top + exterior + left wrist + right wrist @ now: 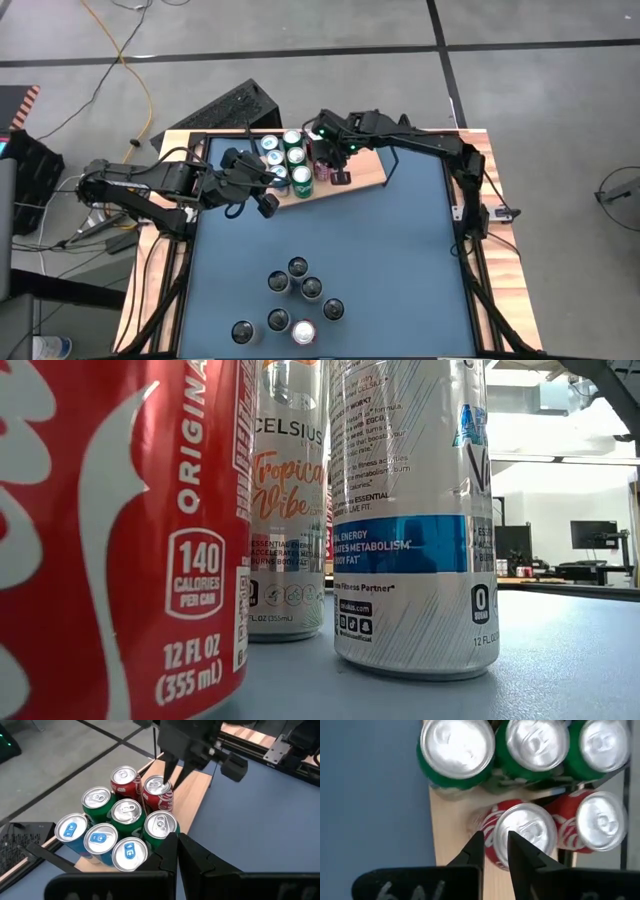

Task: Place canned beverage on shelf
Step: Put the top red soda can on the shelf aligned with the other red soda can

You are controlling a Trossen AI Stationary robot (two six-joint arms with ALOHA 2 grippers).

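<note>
**Right hand over red can on shelf**

Left hand hovers beside the shelf, fingers closed, empty. Right hand sits above the red can standing on the shelf beside the green cans; fingers barely apart, not gripping it.

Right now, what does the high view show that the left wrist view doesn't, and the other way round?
Only the high view: seven loose drink cans grouped on the large blue tabletop, apart from the shelf, and both dark arms in full.
Only the left wrist view: the left gripper with its jaws together, and lids clear enough to count three blue cans, three green cans and two red cans.
Both: the light-wood shelf in a black wire frame, the cans on it, and the right gripper over a red one.
</note>
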